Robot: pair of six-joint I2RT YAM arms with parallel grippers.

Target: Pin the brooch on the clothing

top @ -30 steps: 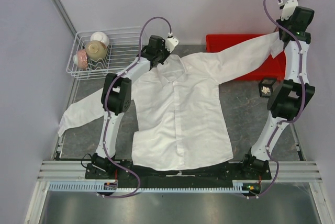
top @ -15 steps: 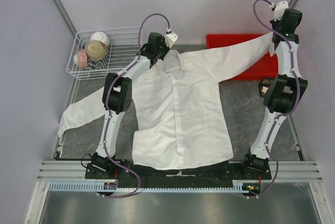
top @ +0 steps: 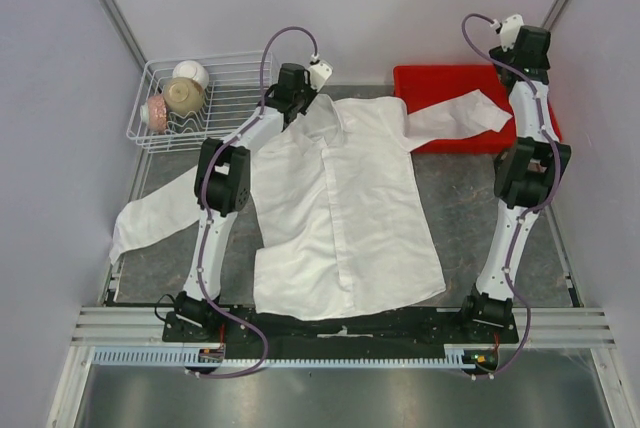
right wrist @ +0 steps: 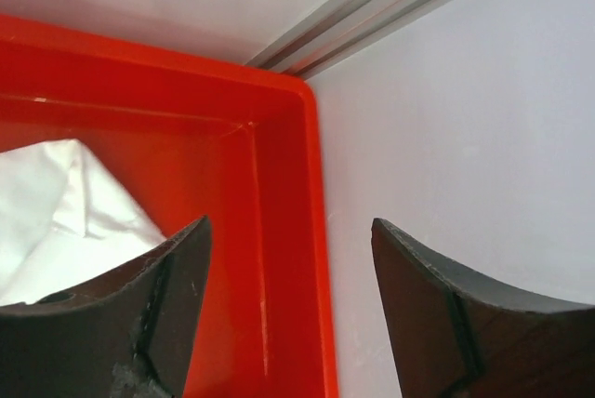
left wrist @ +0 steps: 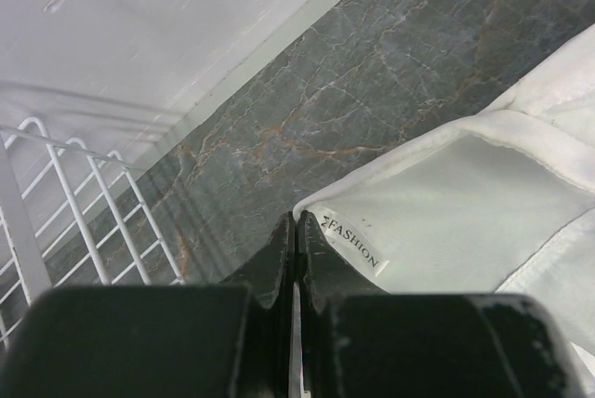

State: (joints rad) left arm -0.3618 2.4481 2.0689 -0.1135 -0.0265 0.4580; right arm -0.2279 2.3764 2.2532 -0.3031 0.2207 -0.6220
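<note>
Three views, taken in turn.

From overhead, shows the white shirt (top: 340,218) spread front-up on the grey table (top: 470,208), placket running down its middle. Finds the left gripper (top: 293,98) right at the shirt's collar, touching it. Puts the right gripper (top: 524,56) just past the shirt's cuff on that arm's side, clear of the cloth, with that sleeve draped into a red tray (top: 430,78). Places a wire rack (top: 235,73) holding bowls (top: 183,95) off the shirt's other shoulder, apart from it.

From the left wrist, shows the left gripper (left wrist: 296,226) with fingers pressed together and a thin white sliver nipped between them, the collar edge of the shirt (left wrist: 465,203) meeting the tips. Catches a sewn label (left wrist: 351,242) reading FASHION on the shirt just beside the fingers, and the rack's wires (left wrist: 84,221) on the side away from the shirt.

From the right wrist, shows the right gripper (right wrist: 288,231) with fingers spread wide and nothing between them. Has the shirt's cuff (right wrist: 65,203) lying in the tray (right wrist: 186,59) beside one finger; cannot tell whether cloth and finger touch.
</note>
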